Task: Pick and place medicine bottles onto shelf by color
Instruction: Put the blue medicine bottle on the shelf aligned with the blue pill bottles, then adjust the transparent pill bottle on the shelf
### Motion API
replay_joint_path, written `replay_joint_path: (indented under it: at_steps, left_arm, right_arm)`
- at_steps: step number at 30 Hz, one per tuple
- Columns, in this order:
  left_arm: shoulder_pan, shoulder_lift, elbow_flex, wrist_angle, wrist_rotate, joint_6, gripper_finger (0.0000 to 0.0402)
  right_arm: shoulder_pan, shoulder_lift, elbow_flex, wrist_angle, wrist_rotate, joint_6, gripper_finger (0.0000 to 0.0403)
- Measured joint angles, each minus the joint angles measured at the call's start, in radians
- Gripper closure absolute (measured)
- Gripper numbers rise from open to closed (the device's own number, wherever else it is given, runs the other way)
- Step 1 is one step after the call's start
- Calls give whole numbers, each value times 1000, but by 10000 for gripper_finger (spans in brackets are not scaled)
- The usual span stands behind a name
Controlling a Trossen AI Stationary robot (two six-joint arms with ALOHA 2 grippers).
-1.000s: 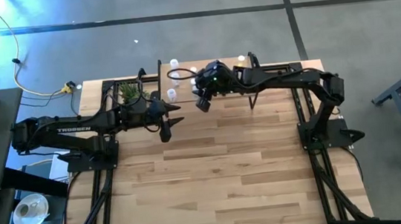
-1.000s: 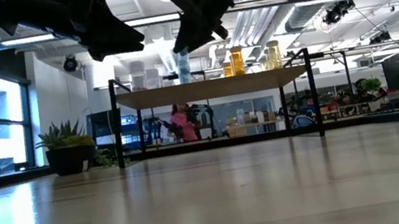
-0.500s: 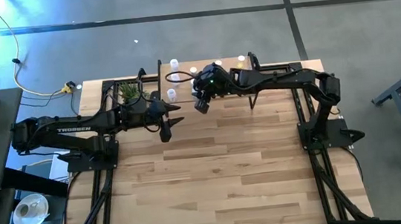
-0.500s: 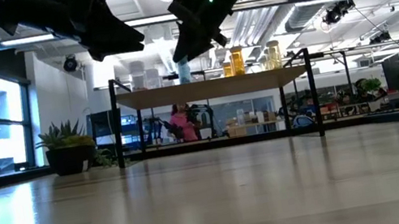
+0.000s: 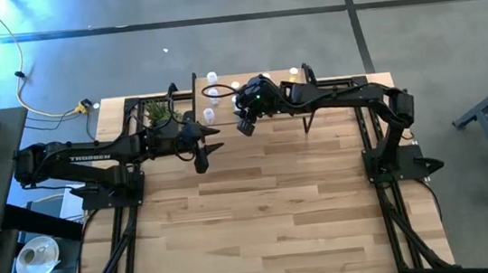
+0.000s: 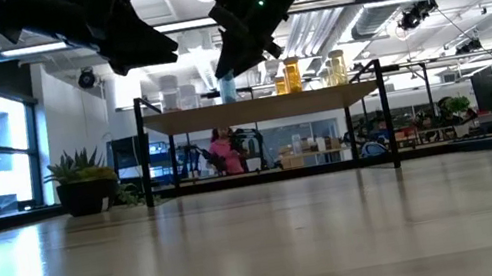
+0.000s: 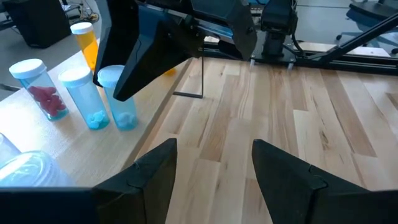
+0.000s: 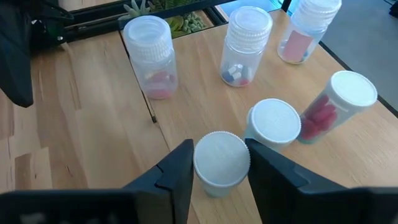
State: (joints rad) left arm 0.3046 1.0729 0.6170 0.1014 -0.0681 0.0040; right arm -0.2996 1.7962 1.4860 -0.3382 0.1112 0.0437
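On the shelf (image 6: 261, 108), a teal-blue medicine bottle (image 7: 119, 98) stands upright beside another blue one (image 7: 82, 98). My right gripper (image 8: 221, 171) is over it, pointing down at a slant. Its fingers flank the bottle's white cap (image 8: 222, 163), one on each side; in the high view this gripper (image 5: 244, 123) is above the shelf's near left part. My left gripper (image 7: 214, 180) is open with nothing between its fingers. It hangs above the table left of the shelf (image 5: 213, 147), near the potted plant (image 5: 158, 114). My right gripper's fingers (image 8: 184, 167) stand close against both sides of the blue bottle's white cap (image 8: 222, 163), coming from above at a slant. I cannot tell whether they touch it. The bottle stands upright with its bottom on the shelf.
More bottles stand on the shelf: a red-pill one (image 7: 40, 87), orange ones (image 6: 292, 75), and clear ones with pink contents (image 8: 152, 56). A black cable loop (image 5: 217, 91) hangs from my right arm above the shelf. Bare tabletop (image 5: 279, 205) spreads toward the near edge.
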Motion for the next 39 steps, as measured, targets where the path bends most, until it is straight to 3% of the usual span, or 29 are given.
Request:
replay_joint_path:
  at_steps: [13,30,39]
  left_arm:
    - [0,0,0,-2,0,0,202]
    - [-1,0,0,-8,0,0,202]
    - [-12,0,0,-24,31,10,202]
  right_arm:
    - [0,-1,0,15,0,0,224]
    - [21,-103,0,-5,-11,-3,219]
    - [111,-227,0,-197,-14,-104,219]
